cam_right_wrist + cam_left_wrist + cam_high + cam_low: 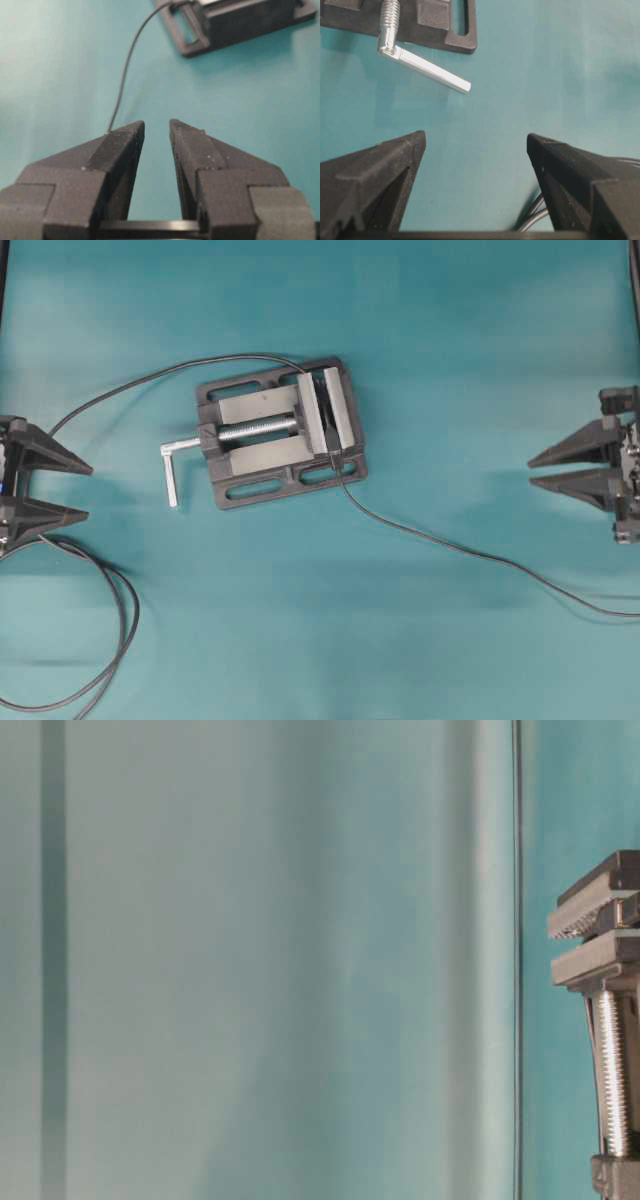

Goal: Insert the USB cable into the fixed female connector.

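Overhead view: grey metal vise sits mid-table on the teal table surface, its silver screw running lengthwise and the L-handle sticking out on its left side. Vise jaws stand nearly together at the right end. The fixed female connector appears as a small dark piece at the near edge of those jaws (too small to make out the socket itself).

The USB cable leaves that same spot, running down and to the right across the table to the right frame edge; its plug is not discernible. A second thin cable arcs from the top of the vise toward the left. A thicker black looped cable lies in the lower-left corner.

Left gripper at the left edge, fingers spread wide, nothing between them; left wrist view confirms bare table in the gap, L-handle ahead.

Right gripper at the right edge, well apart from the vise. Right wrist view: fingers drawn close, a narrow gap remaining, pinching nothing; the USB cable passes just left of the fingertips
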### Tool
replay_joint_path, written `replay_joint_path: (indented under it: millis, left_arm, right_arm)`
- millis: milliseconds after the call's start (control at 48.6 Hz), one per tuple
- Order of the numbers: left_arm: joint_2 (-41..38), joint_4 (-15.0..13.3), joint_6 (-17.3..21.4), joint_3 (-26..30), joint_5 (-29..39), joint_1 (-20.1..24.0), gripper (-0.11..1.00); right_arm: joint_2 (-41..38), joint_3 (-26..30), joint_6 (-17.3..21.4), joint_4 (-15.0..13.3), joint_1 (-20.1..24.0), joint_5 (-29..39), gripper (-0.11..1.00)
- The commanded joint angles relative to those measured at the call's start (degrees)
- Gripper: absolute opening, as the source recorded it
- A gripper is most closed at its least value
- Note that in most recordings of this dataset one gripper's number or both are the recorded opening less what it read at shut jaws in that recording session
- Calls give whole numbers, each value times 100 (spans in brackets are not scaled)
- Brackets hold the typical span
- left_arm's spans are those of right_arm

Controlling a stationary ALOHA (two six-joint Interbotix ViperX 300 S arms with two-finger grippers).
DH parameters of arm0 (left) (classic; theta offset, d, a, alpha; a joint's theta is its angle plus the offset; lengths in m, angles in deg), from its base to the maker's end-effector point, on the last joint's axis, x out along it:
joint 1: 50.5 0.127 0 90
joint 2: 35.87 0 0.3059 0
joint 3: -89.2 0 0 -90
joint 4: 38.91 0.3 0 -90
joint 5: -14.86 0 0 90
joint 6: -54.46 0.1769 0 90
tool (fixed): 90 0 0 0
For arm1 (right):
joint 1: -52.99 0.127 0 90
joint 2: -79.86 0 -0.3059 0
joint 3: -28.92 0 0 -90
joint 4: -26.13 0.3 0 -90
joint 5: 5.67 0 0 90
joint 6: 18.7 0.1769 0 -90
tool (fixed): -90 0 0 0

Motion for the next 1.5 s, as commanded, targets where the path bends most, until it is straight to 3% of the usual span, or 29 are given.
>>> replay_joint_path:
  millis: [0, 350, 597, 741, 823, 988, 1112, 1194, 1482]
  left_arm:
    - [-79, 18, -70, 70, -18, 18, 100]
    - [-79, 18, -70, 62, -26, 18, 100]
    - [-79, 26, -70, 62, -26, 18, 100]
    - [-79, 18, -70, 62, -26, 18, 100]
    - [-79, 26, -70, 62, -18, 18, 100]
    - [-79, 18, -70, 70, -18, 18, 100]
    - [-79, 18, -70, 62, -18, 18, 100]
    - [-79, 18, -70, 62, -18, 18, 100]
    - [-79, 18, -70, 62, -18, 18, 100]
  right_arm:
    - [-26, 53, 0, -26, -9, 343, 34]
    - [-26, 44, -26, -53, -9, 2575, 34]
    - [-26, 53, -9, -176, -9, 2320, 34]
    - [-26, 9, -88, -220, -9, 1600, 34]
    - [-26, 26, -176, -501, -9, 1292, 34]
    - [-35, 114, -237, -1143, -9, 1292, 34]
    - [-26, 123, -255, -2030, -9, 1494, 34]
    - [-26, 105, -220, -2426, -9, 1600, 34]
    - [-26, 123, -272, -2566, -9, 1758, 34]
